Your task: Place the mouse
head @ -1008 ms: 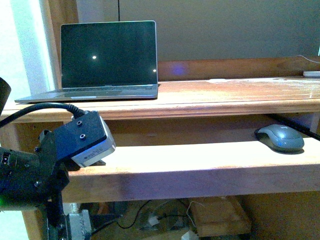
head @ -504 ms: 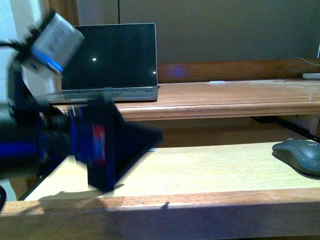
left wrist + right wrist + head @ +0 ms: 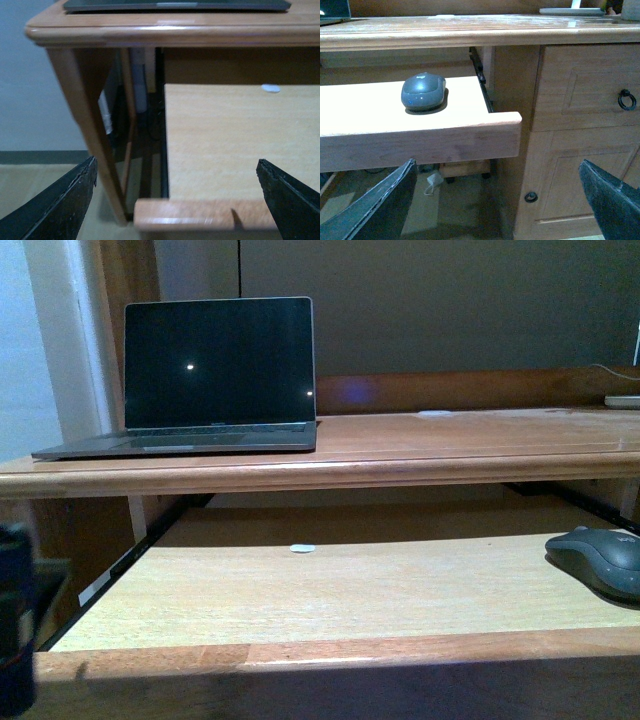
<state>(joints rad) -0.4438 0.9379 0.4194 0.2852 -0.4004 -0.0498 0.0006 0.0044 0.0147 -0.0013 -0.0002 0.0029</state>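
The mouse [image 3: 600, 558] is dark grey, oval and domed. It lies at the right end of the pulled-out wooden keyboard tray [image 3: 330, 585], and also shows in the right wrist view [image 3: 423, 91]. My left gripper [image 3: 175, 200] is open and empty, at the tray's front left corner. My right gripper [image 3: 502, 202] is open and empty, below and in front of the tray's right end, well apart from the mouse. In the front view only a dark blurred part of the left arm [image 3: 15, 625] shows.
An open laptop [image 3: 215, 370] with a dark screen stands on the desk top [image 3: 450, 445] at the left. A small white speck [image 3: 302, 548] lies on the tray. Right of the tray are a drawer with a ring pull [image 3: 626, 99] and a cabinet door.
The left arm, which filled the left of the front view, has dropped almost out of it. The tray's top surface now shows in full.
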